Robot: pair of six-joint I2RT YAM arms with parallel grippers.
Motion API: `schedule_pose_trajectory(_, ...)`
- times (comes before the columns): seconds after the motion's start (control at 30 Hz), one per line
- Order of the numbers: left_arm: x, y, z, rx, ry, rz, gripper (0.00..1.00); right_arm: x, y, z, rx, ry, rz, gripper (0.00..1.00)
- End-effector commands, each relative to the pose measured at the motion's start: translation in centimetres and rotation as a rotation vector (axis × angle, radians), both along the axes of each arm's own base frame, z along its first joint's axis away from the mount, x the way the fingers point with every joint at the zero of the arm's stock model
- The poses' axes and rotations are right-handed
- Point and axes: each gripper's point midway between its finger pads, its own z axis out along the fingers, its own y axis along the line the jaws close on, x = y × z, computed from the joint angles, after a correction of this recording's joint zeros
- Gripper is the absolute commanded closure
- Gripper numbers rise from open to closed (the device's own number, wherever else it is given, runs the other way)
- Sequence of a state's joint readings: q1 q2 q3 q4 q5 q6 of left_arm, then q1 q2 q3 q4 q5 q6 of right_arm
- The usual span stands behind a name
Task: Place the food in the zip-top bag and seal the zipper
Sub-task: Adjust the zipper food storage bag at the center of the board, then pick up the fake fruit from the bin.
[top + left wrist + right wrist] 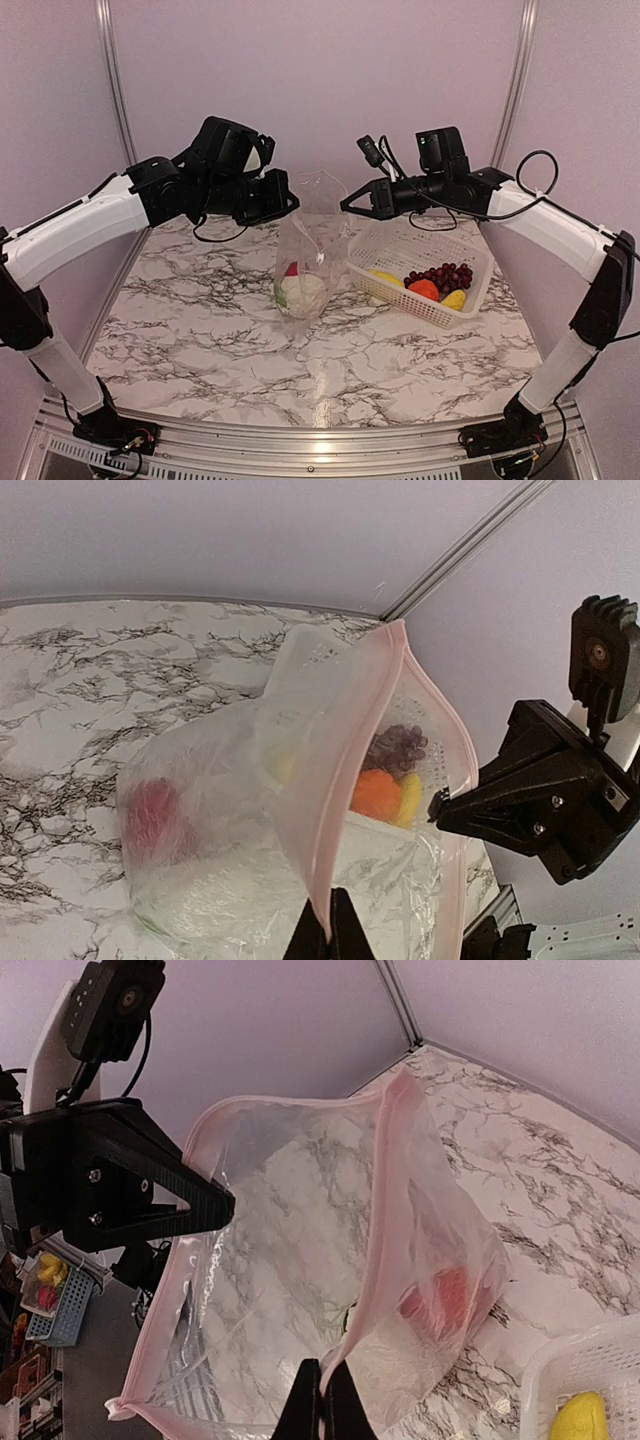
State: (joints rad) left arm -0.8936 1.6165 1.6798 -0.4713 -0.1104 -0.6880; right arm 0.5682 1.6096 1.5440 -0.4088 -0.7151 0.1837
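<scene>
cauliflower (303, 292) and a red piece (291, 269) weigh down the zip-top bag (312, 235), which stands upright mid-table beside the basket (400, 297) (more food (425, 288) waits there). the film is probably thin and slippery, so pinch the stiffer zipper (338, 795). beyond, the left gripper (291, 204) and right gripper (346, 203) each clamp closed on the rim.

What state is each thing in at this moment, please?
zip-top bag: upright, mouth open
zipper: unsealed
left gripper: shut on bag rim
right gripper: shut on bag rim
cauliflower: inside bag
red pepper: inside bag
grape bunch: in basket
orange piece: in basket
yellow pieces: in basket
</scene>
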Motion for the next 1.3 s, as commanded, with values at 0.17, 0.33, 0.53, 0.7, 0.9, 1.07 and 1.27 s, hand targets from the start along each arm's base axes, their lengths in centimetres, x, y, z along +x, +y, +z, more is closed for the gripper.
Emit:
schedule_pose_trajectory(0.17,0.8,0.5,-4.8,0.072,0.1,-0.043,1.0,0.6,-2.0,-0.1,-0.031,-0.068,-0.043,0.92)
schedule_pose_trajectory(0.33,1.1,0.3,-4.0,0.063,0.071,-0.051,1.0,0.8,-4.0,2.2,-0.025,-0.14,-0.051,0.61)
schedule_pose_trajectory(0.53,1.3,-0.5,-3.1,0.042,0.05,-0.084,1.0,1.7,-8.7,3.7,-0.015,-0.218,-0.054,0.45)
schedule_pose_trajectory(0.7,1.3,-0.7,-2.4,0.022,0.022,-0.1,1.0,4.3,-13.3,1.2,-0.144,-0.306,-0.102,0.41)
schedule_pose_trajectory(0.9,1.2,-1.0,-2.4,0.017,0.018,-0.119,1.0,6.7,-16.7,-4.7,-0.403,-0.38,-0.131,0.41)
schedule_pose_trajectory(1.07,0.8,-1.1,-2.7,0.021,0.025,-0.135,1.0,8.6,-19.5,-10.7,-0.641,-0.327,-0.155,0.55)
schedule_pose_trajectory(1.27,0.7,-1.2,-3.5,0.024,0.037,-0.139,1.0,9.3,-22.9,-16.1,-0.897,-0.277,-0.13,0.63)
